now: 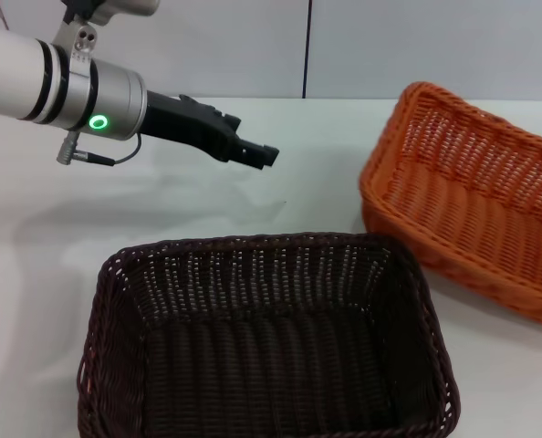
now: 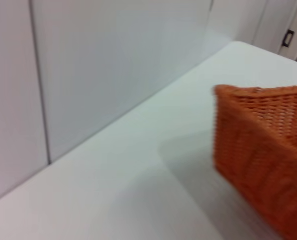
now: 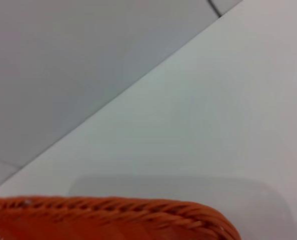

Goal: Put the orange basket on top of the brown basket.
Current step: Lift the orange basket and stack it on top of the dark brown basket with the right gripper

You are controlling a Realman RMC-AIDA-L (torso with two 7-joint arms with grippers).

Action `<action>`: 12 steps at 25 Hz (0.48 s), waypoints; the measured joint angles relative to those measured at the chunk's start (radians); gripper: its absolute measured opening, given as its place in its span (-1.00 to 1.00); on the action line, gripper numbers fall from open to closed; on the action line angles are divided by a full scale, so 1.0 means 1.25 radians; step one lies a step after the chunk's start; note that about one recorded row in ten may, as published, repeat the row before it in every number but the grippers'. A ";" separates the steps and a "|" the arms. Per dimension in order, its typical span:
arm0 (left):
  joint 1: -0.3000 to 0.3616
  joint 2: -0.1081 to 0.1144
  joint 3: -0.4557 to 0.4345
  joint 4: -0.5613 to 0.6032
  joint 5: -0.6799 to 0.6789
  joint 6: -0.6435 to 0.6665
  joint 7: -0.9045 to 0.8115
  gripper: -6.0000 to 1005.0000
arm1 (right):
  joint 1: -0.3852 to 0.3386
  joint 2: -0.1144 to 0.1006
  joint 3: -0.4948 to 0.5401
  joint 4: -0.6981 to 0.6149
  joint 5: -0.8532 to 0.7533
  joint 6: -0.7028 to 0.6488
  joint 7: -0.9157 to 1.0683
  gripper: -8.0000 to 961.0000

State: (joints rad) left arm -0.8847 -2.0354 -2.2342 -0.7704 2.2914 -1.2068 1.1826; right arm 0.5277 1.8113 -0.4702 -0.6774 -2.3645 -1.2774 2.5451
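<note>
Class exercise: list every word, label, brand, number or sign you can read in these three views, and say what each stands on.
None: no readable text in any view.
The left gripper, held above the table, carries no lettering; its arm shows only a green ring light.
The orange basket and brown basket are plain weave.

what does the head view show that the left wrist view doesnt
Only the head view shows the brown basket at the front of the table, and the left gripper held above the table behind it, apart from both baskets. Only the left wrist view shows the dark fitting on the far wall. Both show the orange basket and the white tabletop.
</note>
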 joint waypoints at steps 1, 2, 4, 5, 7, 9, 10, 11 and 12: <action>0.001 -0.002 -0.001 -0.003 -0.002 0.006 0.000 0.68 | -0.004 0.003 0.008 -0.002 0.005 0.004 -0.004 -0.46; 0.002 -0.004 -0.001 -0.007 -0.005 0.013 0.000 0.68 | -0.009 0.005 0.019 -0.003 0.012 0.007 -0.009 -0.46; 0.005 -0.007 -0.002 -0.014 -0.010 0.027 0.000 0.68 | -0.021 0.009 0.043 -0.005 0.047 0.014 -0.030 -0.48; 0.006 -0.008 -0.002 -0.016 -0.011 0.031 0.000 0.68 | -0.029 0.010 0.051 -0.005 0.071 0.017 -0.040 -0.49; 0.007 -0.010 -0.002 -0.017 -0.012 0.038 0.000 0.68 | -0.045 0.012 0.062 -0.005 0.123 0.024 -0.060 -0.51; 0.007 -0.012 -0.002 -0.017 -0.013 0.049 0.000 0.68 | -0.062 0.014 0.066 -0.005 0.173 0.031 -0.075 -0.53; 0.007 -0.013 -0.002 -0.018 -0.017 0.055 0.000 0.68 | -0.069 0.014 0.066 -0.005 0.195 0.032 -0.084 -0.54; 0.009 -0.014 -0.002 -0.018 -0.025 0.061 0.000 0.68 | -0.078 0.014 0.066 -0.005 0.224 0.033 -0.093 -0.55; 0.011 -0.014 -0.002 -0.018 -0.033 0.066 0.001 0.68 | -0.086 0.014 0.066 -0.003 0.253 0.034 -0.100 -0.55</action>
State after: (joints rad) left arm -0.8712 -2.0530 -2.2366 -0.7926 2.2505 -1.1244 1.1835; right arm 0.4196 1.8285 -0.3880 -0.6817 -2.0486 -1.2352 2.4197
